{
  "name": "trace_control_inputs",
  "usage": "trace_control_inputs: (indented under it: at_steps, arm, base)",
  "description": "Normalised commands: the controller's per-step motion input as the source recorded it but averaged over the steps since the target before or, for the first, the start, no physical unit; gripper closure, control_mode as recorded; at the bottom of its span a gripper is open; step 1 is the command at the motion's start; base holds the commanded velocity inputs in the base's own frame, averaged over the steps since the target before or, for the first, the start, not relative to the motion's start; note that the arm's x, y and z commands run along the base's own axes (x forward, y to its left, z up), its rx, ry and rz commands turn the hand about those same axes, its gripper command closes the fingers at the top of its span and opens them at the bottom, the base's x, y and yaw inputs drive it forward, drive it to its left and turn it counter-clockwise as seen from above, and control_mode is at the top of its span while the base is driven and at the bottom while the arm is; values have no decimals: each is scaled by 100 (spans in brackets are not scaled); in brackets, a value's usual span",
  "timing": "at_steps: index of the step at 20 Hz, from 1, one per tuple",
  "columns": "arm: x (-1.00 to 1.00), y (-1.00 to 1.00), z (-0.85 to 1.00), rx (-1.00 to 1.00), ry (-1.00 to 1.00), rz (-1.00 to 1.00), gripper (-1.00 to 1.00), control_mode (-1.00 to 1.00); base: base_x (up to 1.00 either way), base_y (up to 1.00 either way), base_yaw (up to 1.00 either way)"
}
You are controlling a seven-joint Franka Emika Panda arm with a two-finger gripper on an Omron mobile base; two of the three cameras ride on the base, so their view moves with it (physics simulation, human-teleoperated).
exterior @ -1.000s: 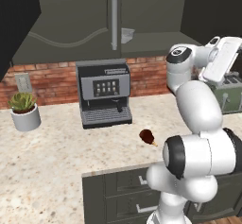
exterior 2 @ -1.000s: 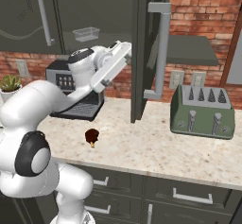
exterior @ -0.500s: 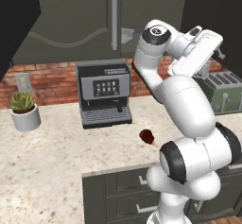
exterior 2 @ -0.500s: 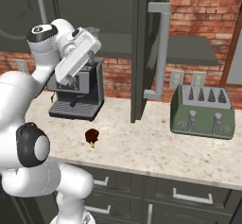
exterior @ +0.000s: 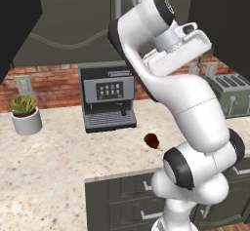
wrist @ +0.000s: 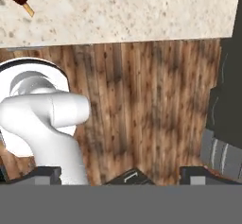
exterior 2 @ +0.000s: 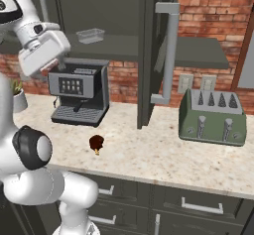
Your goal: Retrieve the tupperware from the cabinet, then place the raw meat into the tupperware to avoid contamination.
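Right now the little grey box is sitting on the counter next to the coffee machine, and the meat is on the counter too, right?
Not quite. The little grey box is not on the counter; it sits up on the shelf inside the open cabinet, above the coffee machine, as the right base view shows. The meat is on the counter, in front of the coffee machine.

Cabinet [exterior 2: 149, 40] hangs over the worktop [exterior 2: 163, 154], door open. Tupperware [exterior 2: 91, 35] on the cabinet shelf, above the coffee machine [exterior 2: 79, 97]. Coffee machine at the worktop's back edge; plant pot [exterior: 25, 120] to its left, toaster [exterior 2: 213, 115] well to its right, past the open door. Raw meat [exterior 2: 96, 143] lies on the worktop before the coffee machine, near the front edge. Drawers [exterior 2: 193, 206] below the worktop.
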Motion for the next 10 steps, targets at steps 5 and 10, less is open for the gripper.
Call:
trace_control_inputs:
  at_steps: [5,10]
  arm:
    - [1,32,-24,19,-62,24,-100,-100]
    - [21,10,-3,19,-72,11,-100,-100]
  base:
    - [0,0,0]
    - [0,0,0]
